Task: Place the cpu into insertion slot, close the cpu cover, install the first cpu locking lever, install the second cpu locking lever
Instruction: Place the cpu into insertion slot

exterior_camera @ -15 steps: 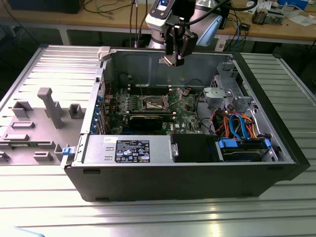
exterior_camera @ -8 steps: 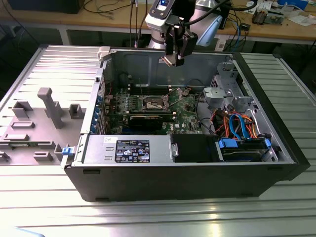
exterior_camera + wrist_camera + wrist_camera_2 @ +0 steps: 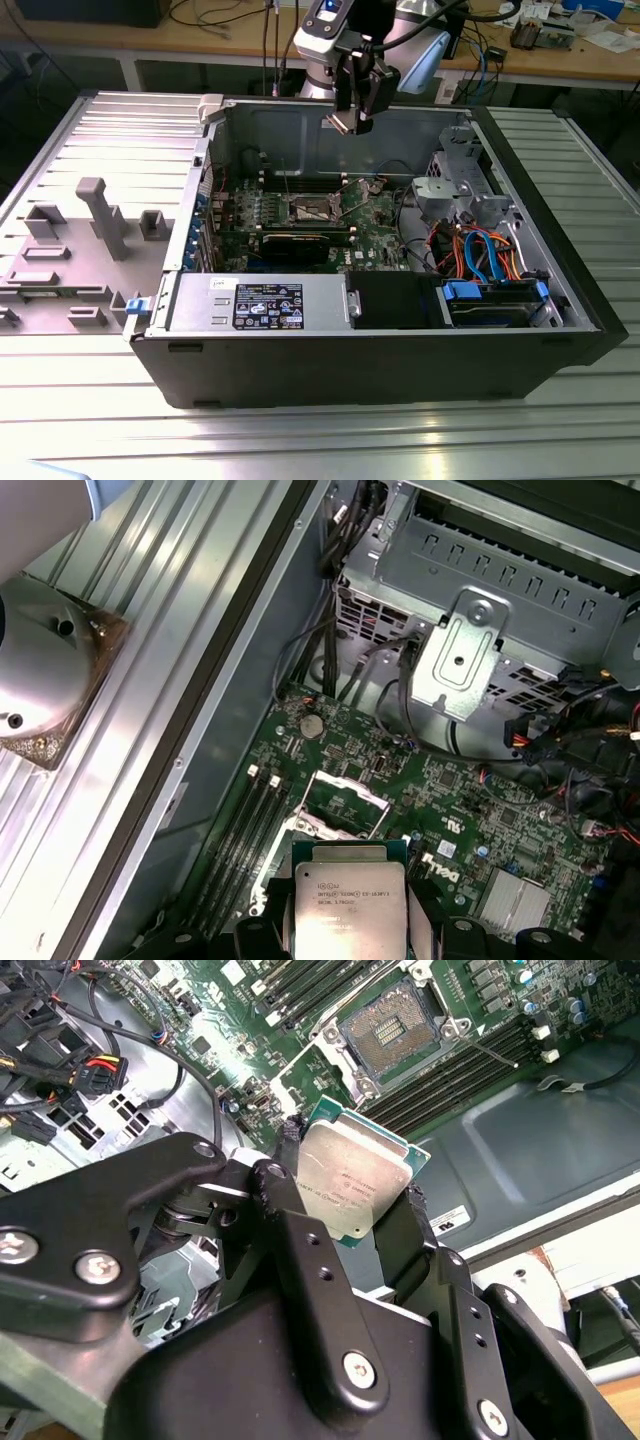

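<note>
Logged gripper (image 3: 345, 122) above the open computer case (image 3: 350, 365), fingers clamped on two opposite edges of the cpu (image 3: 338, 122). Same hold confirmed in both wrist views: gripper (image 3: 350, 1185) (image 3: 348, 925) with black fingers (image 3: 285, 1155) pressed to either side of the cpu (image 3: 355, 1185) (image 3: 348, 905).

Hidden or unclear:
- Lower edge of the chip cut off in the first wrist view; one corner covered by a finger in the second wrist view.
- Underside of the chip not seen anywhere.
- The cpu cover (image 3: 350, 785), a thin silvery frame at the socket, stands raised open.
- Locking levers not told apart from the socket metalwork.

Edges and room:
- Insertion slot (image 3: 393, 1028) (image 3: 335, 805) (image 3: 313, 208) uncovered, contact field exposed in the second wrist view.
- Chip held well apart from the socket, in open air over the motherboard (image 3: 375, 225).
- Memory slots (image 3: 470, 1070) just beside the socket; graphics card (image 3: 300, 243) near it on the camera's side in the exterior view.
- Drive cage (image 3: 465, 170) and bundled cables (image 3: 480, 250) toward the exterior view's right, away from the socket.

Orientation:
- Chip not quite square, long side hard to make out.
- Silver-grey top turned toward both wrist cameras, green rim showing round it.
- Held nearly level with the board.
</note>
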`<control>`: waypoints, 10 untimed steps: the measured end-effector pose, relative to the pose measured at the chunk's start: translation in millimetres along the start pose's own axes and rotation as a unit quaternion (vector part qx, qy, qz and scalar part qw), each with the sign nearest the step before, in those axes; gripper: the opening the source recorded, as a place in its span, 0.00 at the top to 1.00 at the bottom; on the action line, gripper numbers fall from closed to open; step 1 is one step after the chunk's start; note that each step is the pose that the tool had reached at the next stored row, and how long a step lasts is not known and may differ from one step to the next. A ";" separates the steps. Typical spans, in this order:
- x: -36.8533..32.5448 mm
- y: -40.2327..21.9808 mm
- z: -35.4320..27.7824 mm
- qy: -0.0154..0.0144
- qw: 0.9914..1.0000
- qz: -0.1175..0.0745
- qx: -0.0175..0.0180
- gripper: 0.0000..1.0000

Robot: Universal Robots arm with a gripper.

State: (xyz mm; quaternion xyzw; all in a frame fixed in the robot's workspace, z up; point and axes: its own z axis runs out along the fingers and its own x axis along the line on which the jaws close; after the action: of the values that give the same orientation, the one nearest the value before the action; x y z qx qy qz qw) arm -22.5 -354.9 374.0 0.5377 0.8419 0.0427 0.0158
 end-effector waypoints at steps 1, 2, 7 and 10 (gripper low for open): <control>0.0 0.0 0.0 0.000 1.000 0.001 0.000 0.45; 0.0 0.0 0.0 0.000 1.000 0.003 0.000 0.45; 0.0 -0.1 0.9 -0.002 1.000 0.024 0.000 0.45; 0.0 -0.3 1.8 -0.004 0.999 0.048 -0.001 0.45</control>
State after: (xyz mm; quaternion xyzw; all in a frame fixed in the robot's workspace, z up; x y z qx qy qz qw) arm -22.7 -354.9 372.2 0.5779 0.8148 0.0418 0.0179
